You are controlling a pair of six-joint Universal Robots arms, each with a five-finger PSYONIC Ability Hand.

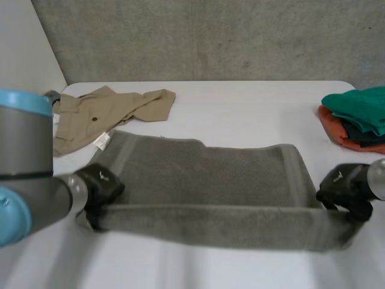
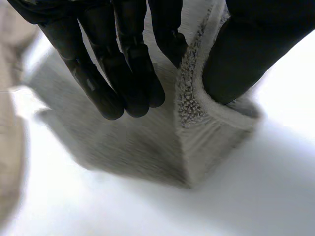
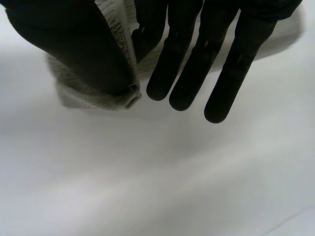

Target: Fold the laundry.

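Your left hand [image 1: 101, 185] and right hand [image 1: 344, 188] have fingers clamped on the near corners of the grey terry towel [image 1: 204, 177]. Its long axis runs along the surface's [image 1: 240, 99] near edge, free hem beyond.

I see my left hand [image 2: 123, 64] pinching a corner of the grey towel [image 2: 206, 142] between thumb [image 2: 246, 54] and one finger at mid-frame, over the white table [image 2: 256, 196]; its other fingers hang straight.
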